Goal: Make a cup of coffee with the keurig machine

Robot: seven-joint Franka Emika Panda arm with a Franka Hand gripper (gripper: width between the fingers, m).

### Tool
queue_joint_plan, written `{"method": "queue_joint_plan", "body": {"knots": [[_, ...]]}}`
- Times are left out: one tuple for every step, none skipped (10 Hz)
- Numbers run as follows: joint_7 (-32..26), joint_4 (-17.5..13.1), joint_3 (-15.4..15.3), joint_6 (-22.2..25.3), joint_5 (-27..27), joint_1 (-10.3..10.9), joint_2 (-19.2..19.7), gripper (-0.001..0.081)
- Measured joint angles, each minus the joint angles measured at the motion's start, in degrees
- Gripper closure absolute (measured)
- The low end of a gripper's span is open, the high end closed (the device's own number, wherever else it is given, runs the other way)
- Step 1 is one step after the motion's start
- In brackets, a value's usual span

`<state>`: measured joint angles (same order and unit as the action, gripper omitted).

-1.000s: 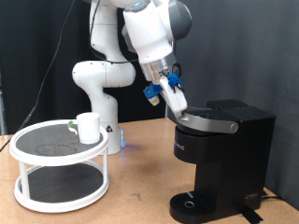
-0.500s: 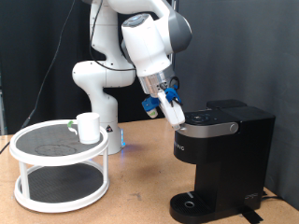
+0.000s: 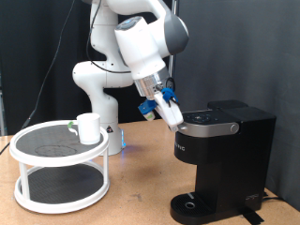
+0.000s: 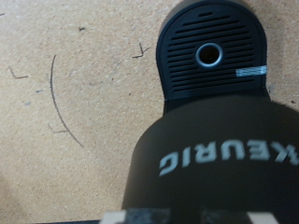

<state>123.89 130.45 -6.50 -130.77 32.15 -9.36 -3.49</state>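
Note:
The keurig machine [image 3: 225, 155] stands at the exterior view's right, black, with its lid [image 3: 208, 120] down flat. My gripper [image 3: 175, 118] hangs just off the lid's left edge, tilted, fingers together and holding nothing. The white cup [image 3: 89, 127] stands on the top shelf of a round white rack [image 3: 58, 197] at the exterior view's left, far from the gripper. The wrist view looks down the machine's front [image 4: 215, 168] onto its round drip base [image 4: 210, 56], which has nothing on it. The gripper's fingers do not show clearly there.
The cup on the rack has a green handle. The robot's white base [image 3: 98, 80] stands behind the rack. The wooden table [image 3: 141, 187] lies between rack and machine. A black curtain hangs behind.
The machine's lid was partly raised under the gripper a second ago and is now down. The gripper has since moved down and towards the exterior view's left, off the lid.

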Motion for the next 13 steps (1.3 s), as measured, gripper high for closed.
{"method": "queue_joint_plan", "body": {"knots": [[-1.4, 0.7, 0.3, 0.0, 1.4, -0.1, -0.1, 0.0806], [-4.1, 1.2, 0.6, 0.0, 5.0, -0.1, -0.4, 0.0806], [-8.1, 1.5, 0.9, 1.0, 10.3, -0.1, -0.9, 0.0806], [-11.5, 1.7, 1.8, 2.4, 14.2, -0.2, -1.5, 0.0806], [-10.5, 1.7, 1.7, 2.0, 12.4, -0.2, -1.3, 0.0806], [-10.1, 1.8, 1.7, 1.7, 11.8, -0.2, -1.2, 0.0806], [-10.1, 1.9, 1.7, 1.5, 11.4, -0.2, -1.1, 0.0806], [-10.0, 2.3, 1.7, 1.4, 10.3, -0.2, -1.1, 0.0806], [-9.5, 2.9, 1.8, 1.4, 8.6, -0.4, -1.1, 0.0806], [-8.9, 3.7, 1.9, 1.7, 5.8, -0.7, -1.0, 0.0806], [-8.9, 4.7, 2.0, 1.9, 3.8, -1.1, -1.0, 0.0806], [-9.5, 5.7, 2.3, 2.0, 3.1, -1.7, -1.1, 0.0806], [-10.2, 6.5, 2.9, 2.0, 4.2, -2.0, -1.1, 0.0806]]}}
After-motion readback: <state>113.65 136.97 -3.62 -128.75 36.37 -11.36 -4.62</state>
